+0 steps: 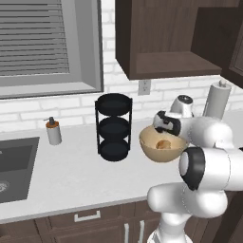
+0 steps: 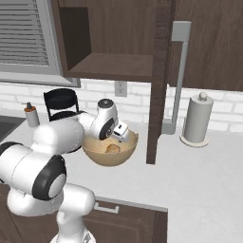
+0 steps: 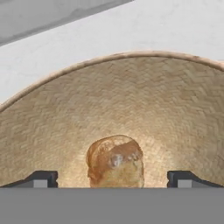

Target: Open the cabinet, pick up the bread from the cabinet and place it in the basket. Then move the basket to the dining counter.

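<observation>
So the bread (image 3: 115, 161) is sitting in the bottom of the basket (image 3: 57, 127), long axis looking roughly upright in our hand view. We're hanging the gripper (image 3: 112, 178) just over it, jaws spread wide, gripping nothing. The cabinet (image 2: 159, 80) door is standing open right beside the basket.

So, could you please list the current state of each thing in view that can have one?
cabinet: door open, shelf bare.
bread: lying in the basket, released.
basket: upright on the grey worktop, holding the bread.
gripper: open, tips either side of the bread.
paper towel roll: upright on its stand.
black rack: upright, tiers bare.
</observation>
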Tool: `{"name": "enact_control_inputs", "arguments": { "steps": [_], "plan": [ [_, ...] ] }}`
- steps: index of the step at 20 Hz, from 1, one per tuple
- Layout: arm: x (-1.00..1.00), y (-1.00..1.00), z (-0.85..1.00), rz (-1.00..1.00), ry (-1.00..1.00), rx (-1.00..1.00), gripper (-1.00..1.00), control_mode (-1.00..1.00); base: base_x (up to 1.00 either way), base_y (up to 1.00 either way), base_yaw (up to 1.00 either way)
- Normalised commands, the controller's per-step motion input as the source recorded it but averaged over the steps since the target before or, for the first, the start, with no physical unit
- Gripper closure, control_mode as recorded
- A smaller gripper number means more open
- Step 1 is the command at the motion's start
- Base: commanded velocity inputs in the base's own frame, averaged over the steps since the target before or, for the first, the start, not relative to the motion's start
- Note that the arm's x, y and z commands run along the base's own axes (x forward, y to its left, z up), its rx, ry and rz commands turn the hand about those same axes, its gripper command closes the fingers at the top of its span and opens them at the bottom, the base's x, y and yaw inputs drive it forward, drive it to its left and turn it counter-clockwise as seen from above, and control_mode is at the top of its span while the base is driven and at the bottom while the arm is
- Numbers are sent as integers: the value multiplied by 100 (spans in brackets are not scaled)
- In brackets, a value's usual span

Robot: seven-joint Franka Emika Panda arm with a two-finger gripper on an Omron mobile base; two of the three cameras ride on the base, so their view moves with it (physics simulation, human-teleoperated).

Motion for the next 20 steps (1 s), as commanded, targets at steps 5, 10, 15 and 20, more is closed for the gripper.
{"name": "enact_control_inputs", "arguments": {
  "steps": [5, 10, 15, 20],
  "plan": [
    [-100, 4, 52, 8, 0, -1, -100, -100, 0, 0, 0],
    [-84, 0, 35, -7, 1, -2, -100, -100, 0, 0, 0],
    [-29, 9, 0, -19, 0, 0, -100, -100, 0, 0, 0],
    [0, 1, 0, -17, 3, 2, -100, -100, 0, 0, 0]
  ]
}}
